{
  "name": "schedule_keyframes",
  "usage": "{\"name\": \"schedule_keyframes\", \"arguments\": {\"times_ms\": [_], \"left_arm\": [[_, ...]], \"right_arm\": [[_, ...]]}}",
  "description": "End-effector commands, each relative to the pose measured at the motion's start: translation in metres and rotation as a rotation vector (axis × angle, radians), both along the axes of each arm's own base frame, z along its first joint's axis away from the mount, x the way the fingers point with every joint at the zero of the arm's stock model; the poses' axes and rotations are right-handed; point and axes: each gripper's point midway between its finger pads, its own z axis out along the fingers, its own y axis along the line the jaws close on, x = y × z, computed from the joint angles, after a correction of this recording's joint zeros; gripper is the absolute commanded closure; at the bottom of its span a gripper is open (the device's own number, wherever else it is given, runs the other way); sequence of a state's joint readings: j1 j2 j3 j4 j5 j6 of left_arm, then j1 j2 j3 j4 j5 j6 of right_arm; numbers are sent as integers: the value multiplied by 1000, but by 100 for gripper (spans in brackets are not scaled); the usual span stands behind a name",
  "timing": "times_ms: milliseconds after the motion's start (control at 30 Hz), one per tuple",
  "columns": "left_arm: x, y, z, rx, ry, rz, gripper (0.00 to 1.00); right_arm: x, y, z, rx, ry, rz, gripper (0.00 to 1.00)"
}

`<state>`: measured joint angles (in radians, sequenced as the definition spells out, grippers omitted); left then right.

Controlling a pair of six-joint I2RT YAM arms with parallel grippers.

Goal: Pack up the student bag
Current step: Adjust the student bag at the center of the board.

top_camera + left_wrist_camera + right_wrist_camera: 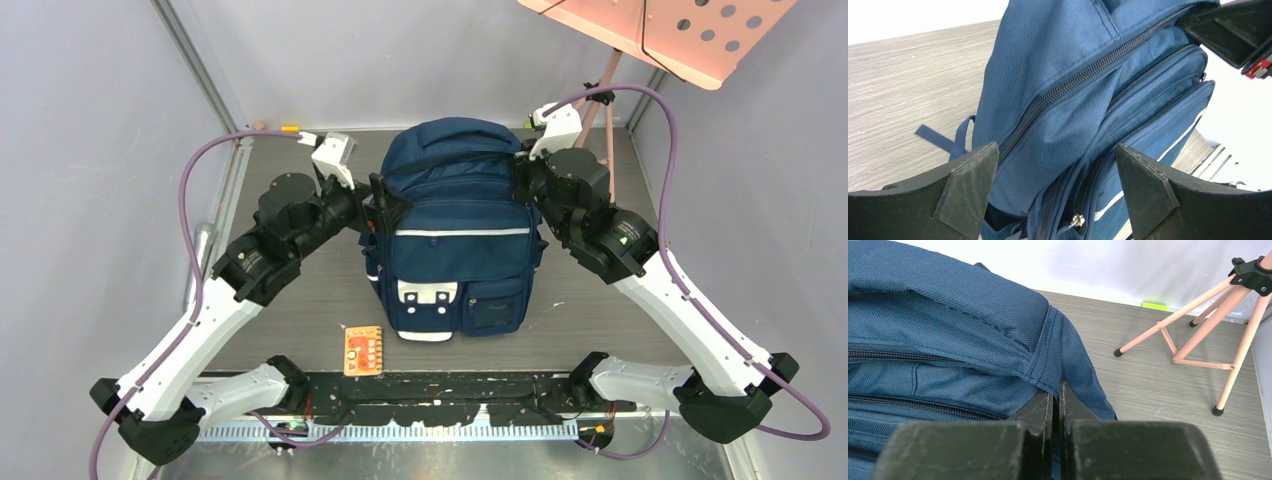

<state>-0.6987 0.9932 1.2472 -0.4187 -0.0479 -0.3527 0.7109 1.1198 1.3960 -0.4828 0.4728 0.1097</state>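
The student bag (455, 215) is a navy blue backpack standing upright mid-table, its front pockets and white patches facing the arms. My left gripper (374, 203) is at the bag's left side. In the left wrist view it (1057, 150) stands open, wide of the zipped side (1068, 100), with a silver zip pull (1076, 220) low between the fingers. My right gripper (523, 172) is at the bag's upper right side. It (1057, 390) is shut, pinching a stitched seam of the bag's blue fabric (948, 340).
A small orange booklet (362, 351) lies flat on the table in front of the bag's left corner. A pink music stand (660, 30) rises at the back right, its tripod legs (1193, 335) on the table beside the bag. Grey walls close in both sides.
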Motion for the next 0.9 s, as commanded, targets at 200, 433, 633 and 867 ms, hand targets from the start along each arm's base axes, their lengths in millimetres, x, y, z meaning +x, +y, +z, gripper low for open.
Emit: {"name": "schedule_keyframes", "arguments": {"times_ms": [200, 433, 633, 867], "left_arm": [[16, -6, 22, -155, -6, -47, 8], [13, -23, 6, -194, 54, -173, 27], [-6, -40, -4, -182, 98, -329, 40], [-8, -32, 16, -102, -10, -340, 98]], "right_arm": [[-4, 14, -28, -47, 79, 70, 100], [0, 19, -29, -49, 83, 76, 100], [11, 31, -26, -55, 78, 90, 100], [39, 53, -5, -28, 14, 87, 100]]}}
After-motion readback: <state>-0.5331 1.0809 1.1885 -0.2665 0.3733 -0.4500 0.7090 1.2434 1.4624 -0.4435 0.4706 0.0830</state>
